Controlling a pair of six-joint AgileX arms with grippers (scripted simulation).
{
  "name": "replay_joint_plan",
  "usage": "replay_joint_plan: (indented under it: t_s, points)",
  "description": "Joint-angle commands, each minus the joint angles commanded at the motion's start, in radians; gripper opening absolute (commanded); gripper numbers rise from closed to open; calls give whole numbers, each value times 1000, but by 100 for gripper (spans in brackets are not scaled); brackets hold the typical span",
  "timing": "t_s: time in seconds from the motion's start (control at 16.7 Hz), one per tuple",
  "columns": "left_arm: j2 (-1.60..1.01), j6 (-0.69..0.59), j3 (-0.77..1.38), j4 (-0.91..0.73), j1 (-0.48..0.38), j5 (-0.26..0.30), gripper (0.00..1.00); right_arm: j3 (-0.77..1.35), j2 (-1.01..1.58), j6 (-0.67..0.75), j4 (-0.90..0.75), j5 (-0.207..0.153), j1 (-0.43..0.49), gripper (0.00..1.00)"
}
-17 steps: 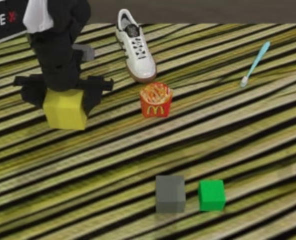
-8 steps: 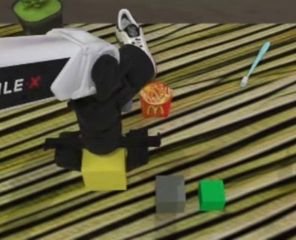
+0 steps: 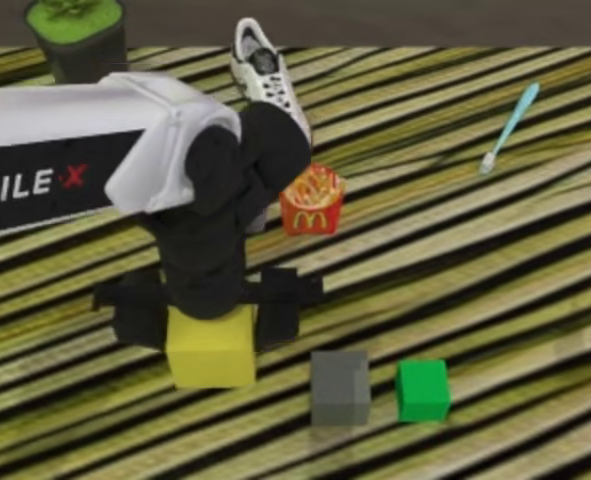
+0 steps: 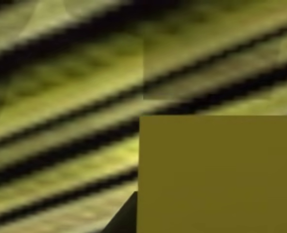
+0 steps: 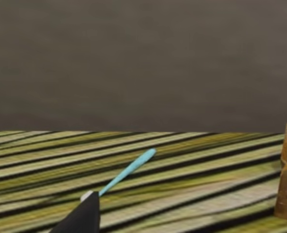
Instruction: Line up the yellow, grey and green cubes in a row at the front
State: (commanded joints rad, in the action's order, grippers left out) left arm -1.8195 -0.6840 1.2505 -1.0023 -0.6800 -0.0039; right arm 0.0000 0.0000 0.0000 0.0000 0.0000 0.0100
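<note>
**Yellow cube arrives at the front row**

Striped table [image 3: 495, 300]: grey cube [image 3: 340, 387] and green cube [image 3: 422, 390] wait side by side. Left fingers [image 3: 212, 320], clamped on the yellow cube [image 3: 212, 348], have carried it forward, just beside grey; release remains. Right arm parked, out of view.

Left arm [image 3: 175, 200] hides yellow cube [image 3: 212, 352] top.

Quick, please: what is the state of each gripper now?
Left gripper: closed on the yellow cube.
Right gripper: only a dark tip shows, cannot be told.
</note>
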Motion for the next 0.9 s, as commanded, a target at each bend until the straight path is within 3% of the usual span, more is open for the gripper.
replay_joint_plan:
  t_s: [0.36, 0.66, 0.9]
  points:
    - [-79, -1, -129, 215, -3, 1, 0, 0, 0, 0, 0, 0, 0, 100]
    - [-87, -1, -140, 232, -4, 0, 0, 0, 0, 0, 0, 0, 0, 100]
    - [-87, -1, -140, 232, -4, 0, 30, 0, 0, 0, 0, 0, 0, 100]
